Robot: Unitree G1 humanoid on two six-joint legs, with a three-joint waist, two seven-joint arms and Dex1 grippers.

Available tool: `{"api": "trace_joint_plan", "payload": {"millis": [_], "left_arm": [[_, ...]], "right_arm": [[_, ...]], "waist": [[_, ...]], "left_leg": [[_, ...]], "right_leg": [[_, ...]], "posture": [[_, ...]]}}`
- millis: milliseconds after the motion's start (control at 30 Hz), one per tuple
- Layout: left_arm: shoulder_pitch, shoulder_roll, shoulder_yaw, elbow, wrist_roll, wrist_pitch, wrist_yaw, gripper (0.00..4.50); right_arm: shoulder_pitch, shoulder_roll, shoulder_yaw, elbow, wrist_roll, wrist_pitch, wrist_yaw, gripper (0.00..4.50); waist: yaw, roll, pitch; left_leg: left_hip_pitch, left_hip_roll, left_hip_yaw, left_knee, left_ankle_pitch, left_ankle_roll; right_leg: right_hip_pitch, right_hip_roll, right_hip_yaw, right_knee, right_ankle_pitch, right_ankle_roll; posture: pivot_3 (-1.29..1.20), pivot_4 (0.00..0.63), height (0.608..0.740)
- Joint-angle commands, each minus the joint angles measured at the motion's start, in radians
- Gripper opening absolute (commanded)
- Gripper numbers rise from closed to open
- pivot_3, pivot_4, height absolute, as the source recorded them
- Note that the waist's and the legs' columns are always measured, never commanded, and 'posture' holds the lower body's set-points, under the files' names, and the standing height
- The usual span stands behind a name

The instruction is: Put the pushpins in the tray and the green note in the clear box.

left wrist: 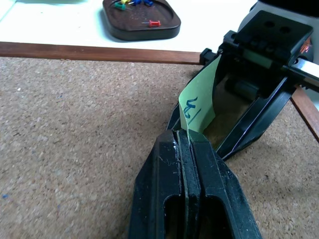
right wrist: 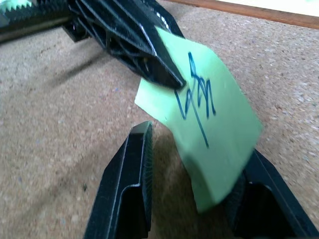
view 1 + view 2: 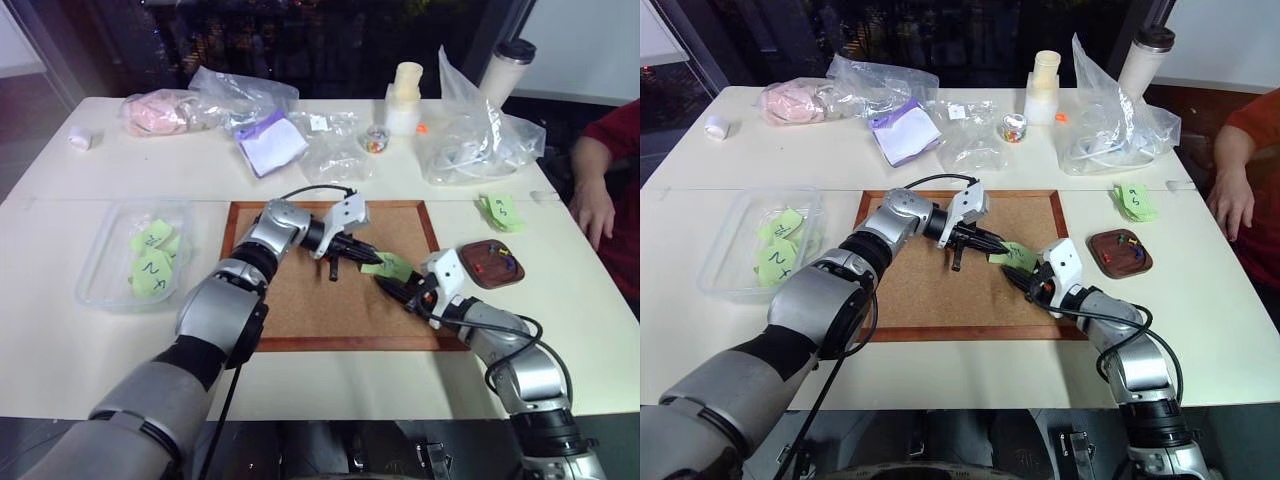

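The green note [image 3: 392, 266], pale green with dark blue handwriting, is held over the corkboard [image 3: 300, 300]. My left gripper [image 3: 370, 252] is shut on one edge of it, and the left wrist view shows the note [image 1: 197, 102] standing up from the closed fingertips. My right gripper [image 2: 197, 149] is open around the note's other end, its fingers apart, and the paper [image 2: 209, 124] drapes over one finger. The dark brown tray [image 3: 472, 262] sits right of the corkboard with coloured pushpins [image 1: 153, 23] in it. The clear box [image 3: 105, 262] stands at the left and holds other green notes.
A pad of green notes [image 3: 500, 212] lies at the right. A person's hand [image 3: 594, 214] rests at the table's right edge. Clear plastic bags [image 3: 470, 130], a purple pad [image 3: 270, 142], a small jar [image 3: 377, 140] and a white bottle [image 3: 404, 98] line the far side.
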Motion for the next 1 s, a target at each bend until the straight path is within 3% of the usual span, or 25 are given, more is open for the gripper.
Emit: {"api": "trace_joint_plan", "payload": {"millis": [33,400,600,700,833,1000], "left_arm": [[-0.013,0.016,0.009,-0.028,0.003,-0.028,-0.021,0.00],[-0.037,0.030,0.032,-0.052,-0.018,-0.036,-0.052,0.00],[-0.057,0.081,0.107,-0.190,-0.112,0.022,-0.072,0.00],[-0.035,0.163,0.144,-0.397,-0.139,0.208,0.040,0.00],[0.044,0.266,0.193,-0.774,-0.180,0.598,0.205,0.00],[0.142,0.438,0.297,-1.215,-0.143,1.201,0.494,0.00]], "right_arm": [[0.031,-0.029,-0.048,-0.050,0.013,0.006,-0.005,1.68],[0.131,-0.042,-0.096,-0.161,0.031,0.027,-0.040,1.68],[0.152,-0.064,-0.178,-0.266,0.114,0.098,-0.051,1.68],[0.085,-0.080,-0.221,-0.333,0.229,0.199,-0.051,1.68],[-0.015,-0.121,-0.242,-0.383,0.386,0.344,-0.041,1.68],[-0.184,-0.192,-0.134,-0.374,0.449,0.445,0.033,1.68]], "waist": [[0.000,0.000,0.000],[0.000,0.000,0.000],[-0.002,0.001,0.000],[-0.008,0.002,0.002],[-0.009,0.005,0.003],[-0.007,0.004,0.004]], "left_leg": [[0.000,0.000,0.000,0.000,0.000,0.000],[0.000,0.000,0.000,0.000,0.000,0.000],[0.000,0.000,0.000,0.000,0.000,0.000],[0.000,0.000,0.000,0.001,0.000,0.000],[0.001,0.002,-0.002,0.000,0.000,0.000],[0.000,0.002,-0.002,0.001,0.000,0.000]], "right_leg": [[0.000,0.000,0.000,0.000,0.000,0.000],[0.000,0.000,0.000,0.000,0.000,0.000],[0.000,0.000,0.000,0.001,0.000,0.000],[-0.001,0.000,0.001,0.002,0.000,0.000],[-0.002,0.001,0.002,0.003,0.000,0.000],[-0.002,0.000,0.002,0.004,0.000,0.000]], "posture": [[0.00,0.150,0.734],[0.00,0.150,0.734],[0.00,0.150,0.734],[0.00,0.150,0.734],[0.00,0.150,0.734],[0.00,0.150,0.734]]}}
